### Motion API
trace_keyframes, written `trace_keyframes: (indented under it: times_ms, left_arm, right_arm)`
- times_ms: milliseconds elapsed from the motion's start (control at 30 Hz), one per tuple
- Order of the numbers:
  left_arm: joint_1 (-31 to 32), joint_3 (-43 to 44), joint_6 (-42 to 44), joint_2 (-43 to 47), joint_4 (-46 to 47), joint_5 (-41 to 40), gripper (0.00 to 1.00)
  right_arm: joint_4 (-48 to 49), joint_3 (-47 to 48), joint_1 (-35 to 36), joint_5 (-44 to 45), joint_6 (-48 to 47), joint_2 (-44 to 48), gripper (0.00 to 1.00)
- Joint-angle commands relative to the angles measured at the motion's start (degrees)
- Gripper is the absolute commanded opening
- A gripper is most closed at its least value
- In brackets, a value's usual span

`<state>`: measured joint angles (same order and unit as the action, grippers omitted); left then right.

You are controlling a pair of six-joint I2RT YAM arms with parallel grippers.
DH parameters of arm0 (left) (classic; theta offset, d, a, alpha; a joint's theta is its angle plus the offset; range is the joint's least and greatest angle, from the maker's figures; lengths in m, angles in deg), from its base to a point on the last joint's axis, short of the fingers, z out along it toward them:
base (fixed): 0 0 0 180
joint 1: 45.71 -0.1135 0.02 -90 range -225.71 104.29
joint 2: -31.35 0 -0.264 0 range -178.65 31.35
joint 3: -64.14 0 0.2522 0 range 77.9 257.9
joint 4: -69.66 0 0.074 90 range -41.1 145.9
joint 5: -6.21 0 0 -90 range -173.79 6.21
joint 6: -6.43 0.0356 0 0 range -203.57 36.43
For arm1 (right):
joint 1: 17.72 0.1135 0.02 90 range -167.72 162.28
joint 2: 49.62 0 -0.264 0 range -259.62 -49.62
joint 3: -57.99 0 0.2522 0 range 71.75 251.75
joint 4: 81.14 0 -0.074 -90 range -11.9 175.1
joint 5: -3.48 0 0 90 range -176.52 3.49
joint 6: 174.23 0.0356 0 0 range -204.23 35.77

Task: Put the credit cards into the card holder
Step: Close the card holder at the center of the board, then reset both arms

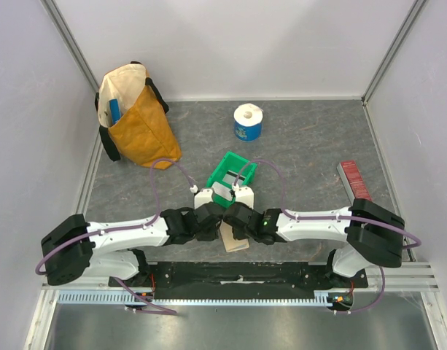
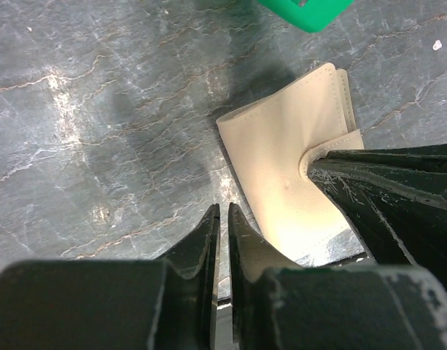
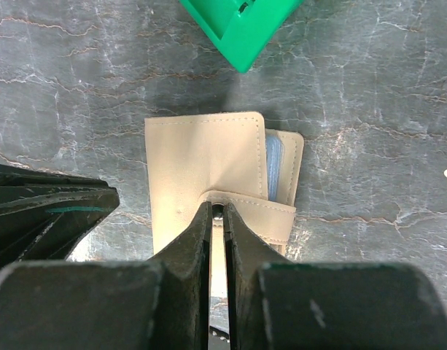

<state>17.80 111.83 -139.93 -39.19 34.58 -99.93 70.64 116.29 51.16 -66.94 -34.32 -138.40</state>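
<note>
The tan card holder point(image 3: 201, 164) lies folded on the grey table, its closing tab point(image 3: 263, 219) wrapped across the front. A bluish credit card's edge point(image 3: 274, 171) shows inside the fold. My right gripper point(image 3: 217, 209) is shut, its tips resting on the tab's end with the small snap between them. My left gripper point(image 2: 223, 211) is shut and holds nothing; it sits over bare table just left of the card holder point(image 2: 289, 160). In the top view both grippers point(image 1: 212, 222) point(image 1: 236, 219) meet above the card holder point(image 1: 236, 242).
A green plastic bin point(image 1: 241, 162) stands just beyond the holder, with pale grey flat pieces in it. A yellow bag point(image 1: 135, 120) is at the back left, a white and blue roll point(image 1: 247, 122) at the back centre, and a red ridged strip point(image 1: 351, 179) at the right.
</note>
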Motion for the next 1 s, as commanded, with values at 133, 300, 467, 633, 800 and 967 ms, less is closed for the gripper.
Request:
trace_keyframes:
  times_ms: [133, 300, 467, 633, 800, 967]
  left_arm:
    - [0.3, 0.3, -4.7, 1.5, -3.8, -5.3, 0.32]
    - [0.1, 1.3, -7.5, 2.5, -10.0, -8.8, 0.59]
    - [-1.2, 1.1, -13.2, 6.4, -16.7, -12.0, 0.85]
    - [-5.5, -0.2, -11.9, 11.7, -19.2, -12.2, 0.87]
    - [-13.3, -2.5, -7.1, 19.2, -18.7, -11.5, 0.88]
    - [-23.5, -4.7, -0.7, 26.1, -14.9, -7.6, 0.89]
  right_arm:
    - [-10.8, -3.0, 1.6, -2.0, -0.7, -1.2, 0.15]
    - [-13.8, -1.4, 1.6, 1.8, -1.0, 8.1, 0.32]
    - [-21.5, 0.4, -0.9, 9.4, -3.3, 15.7, 0.67]
    - [-21.8, 0.4, -5.1, 15.4, -5.2, 26.3, 0.83]
    - [-20.9, -0.4, -12.3, 16.8, -6.3, 32.7, 0.96]
    - [-19.4, -2.7, -26.7, 10.9, -11.1, 34.2, 0.98]
